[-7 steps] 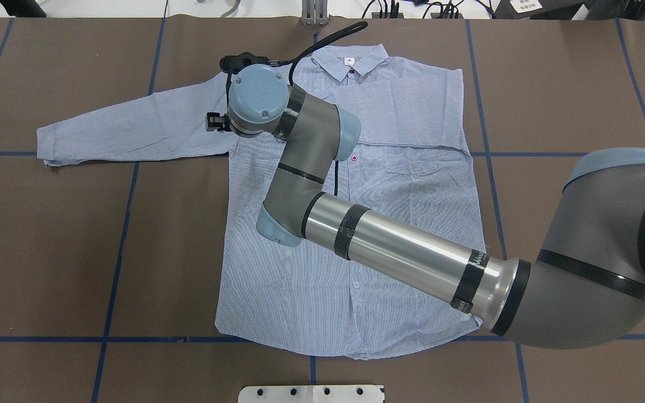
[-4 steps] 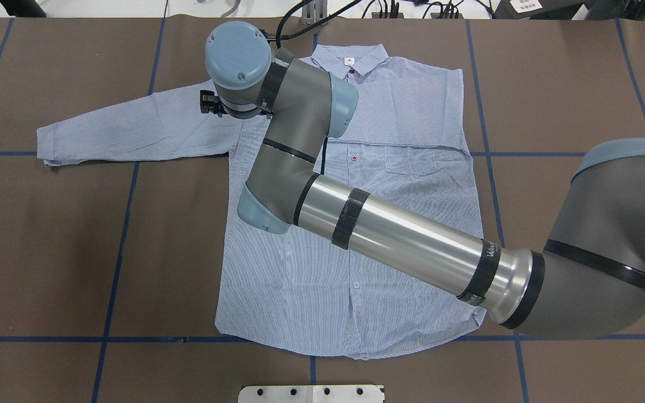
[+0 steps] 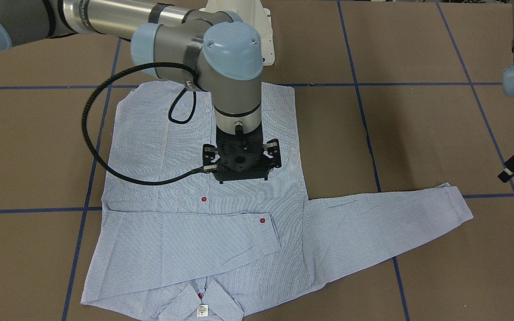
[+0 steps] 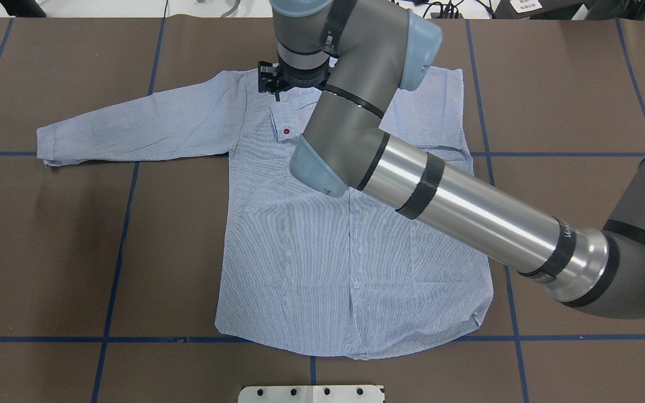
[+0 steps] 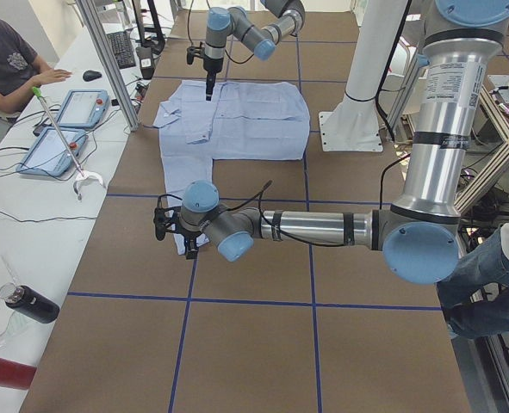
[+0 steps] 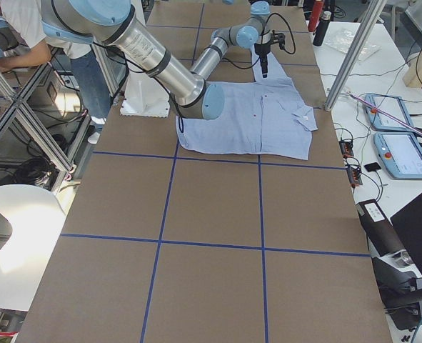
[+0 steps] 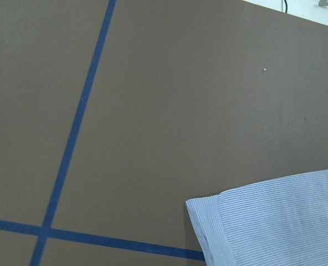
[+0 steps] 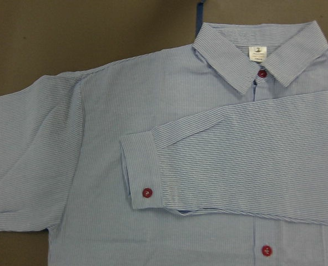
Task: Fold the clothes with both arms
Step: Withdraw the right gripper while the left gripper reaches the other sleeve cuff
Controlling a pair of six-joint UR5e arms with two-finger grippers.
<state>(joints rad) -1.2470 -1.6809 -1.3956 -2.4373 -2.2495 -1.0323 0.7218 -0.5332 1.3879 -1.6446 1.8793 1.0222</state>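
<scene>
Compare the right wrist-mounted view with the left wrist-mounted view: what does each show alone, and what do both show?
Only the right wrist-mounted view shows the collar with its white neck label, and a folded-in sleeve lying across the shirt front, its cuff bearing a red button. Only the left wrist-mounted view shows two blue tape lines crossing, and the outstretched sleeve end. Both show the light blue striped shirt lying on the brown table.
</scene>
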